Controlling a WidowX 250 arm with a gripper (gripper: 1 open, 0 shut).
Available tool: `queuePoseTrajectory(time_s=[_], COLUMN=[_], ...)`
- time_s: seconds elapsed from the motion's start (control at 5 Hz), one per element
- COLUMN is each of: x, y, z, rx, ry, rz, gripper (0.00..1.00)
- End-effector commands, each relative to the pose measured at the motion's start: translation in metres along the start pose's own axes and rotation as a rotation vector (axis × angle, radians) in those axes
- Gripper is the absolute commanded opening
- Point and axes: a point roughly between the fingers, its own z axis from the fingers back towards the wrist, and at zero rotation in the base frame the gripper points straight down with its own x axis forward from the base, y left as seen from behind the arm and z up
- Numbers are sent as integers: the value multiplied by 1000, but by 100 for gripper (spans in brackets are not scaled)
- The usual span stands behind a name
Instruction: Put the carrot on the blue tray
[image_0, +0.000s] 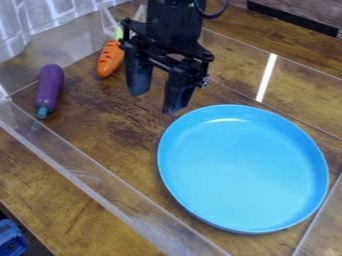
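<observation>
The small orange carrot (108, 60) lies on the wooden table at the back left, its green tip toward the back. The large round blue tray (243, 167) sits at the front right with nothing on it. My black gripper (158, 86) hangs over the table between them, just right of the carrot and just left of the tray's rim. Its fingers (177, 93) are spread apart and hold nothing.
A purple eggplant (48, 88) with a teal stem lies at the left. A clear plastic wall (94, 180) borders the work area along the front left. Glare streaks mark the table behind the tray.
</observation>
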Motion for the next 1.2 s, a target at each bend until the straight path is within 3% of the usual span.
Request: queuePoseTrajectory(time_s=[0.0, 0.2, 0.6, 0.8, 1.0], x=[4, 3, 5, 8, 1], y=[6, 12, -8, -14, -15], z=[7, 0, -4, -6, -7], rx=[10, 16, 29, 33, 43], ry=[-54, -57, -63, -63, -69], rz=[-20, -17, -16, -16, -62], gripper=[0, 0, 0, 100, 0])
